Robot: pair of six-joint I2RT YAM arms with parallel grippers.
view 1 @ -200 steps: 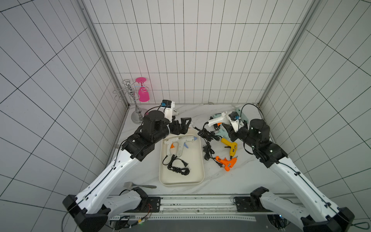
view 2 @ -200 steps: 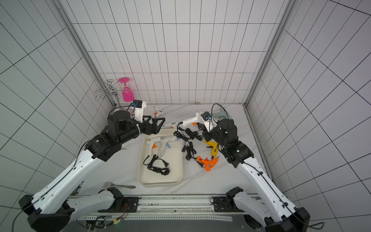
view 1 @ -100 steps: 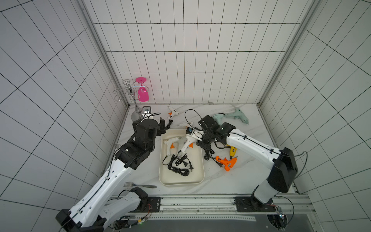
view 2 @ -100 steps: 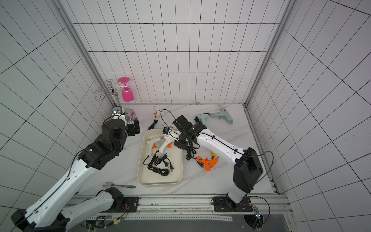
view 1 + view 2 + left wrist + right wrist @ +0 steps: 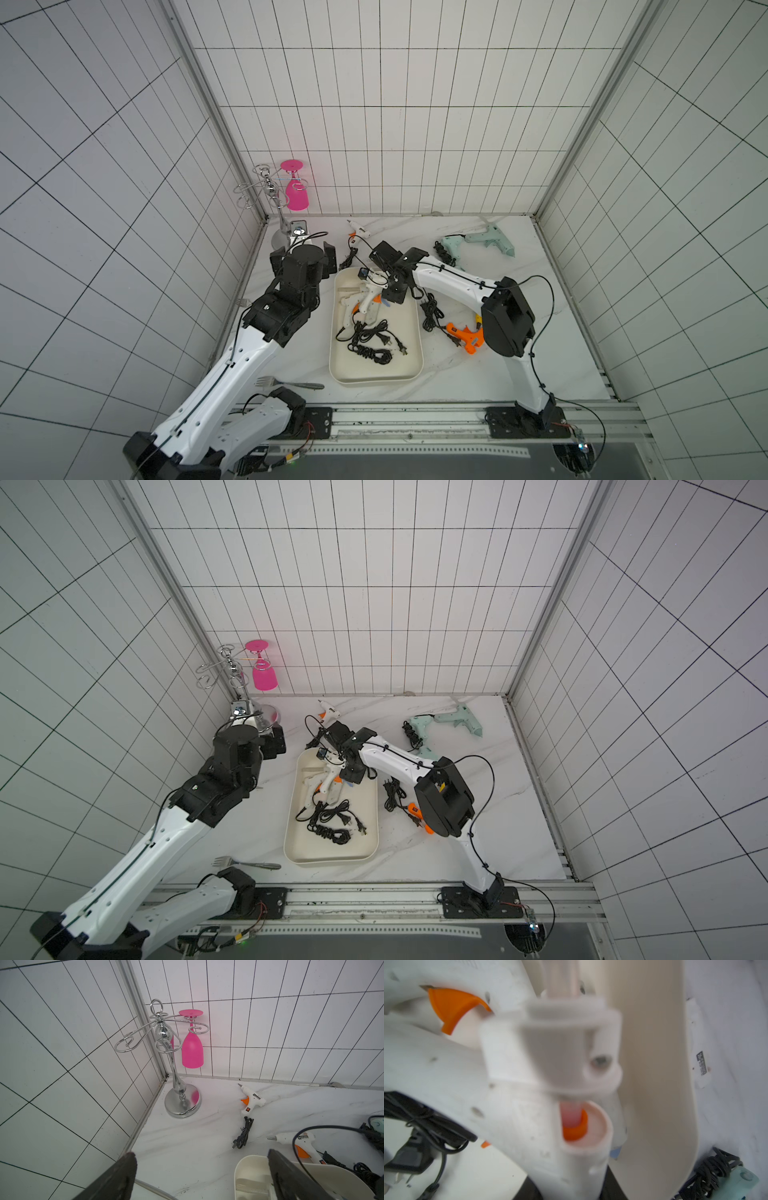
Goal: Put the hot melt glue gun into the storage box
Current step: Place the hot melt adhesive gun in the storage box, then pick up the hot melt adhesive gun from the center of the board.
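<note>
The left arm [image 5: 232,365] is reaching up from the lower left of both top views toward centre left, where its black wrist is bending. The left gripper [image 5: 201,1154] is holding its jaws spread wide, with both dark fingers [image 5: 124,1174] showing along the lower edge of the left wrist view. The right arm [image 5: 453,280] is rising from the lower right, folding sharply at its black elbow right of centre and stretching its white forearm leftward to mid-frame, where the right gripper [image 5: 386,293] is pointing downward and pinching the hot melt glue gun [image 5: 368,301].
</note>
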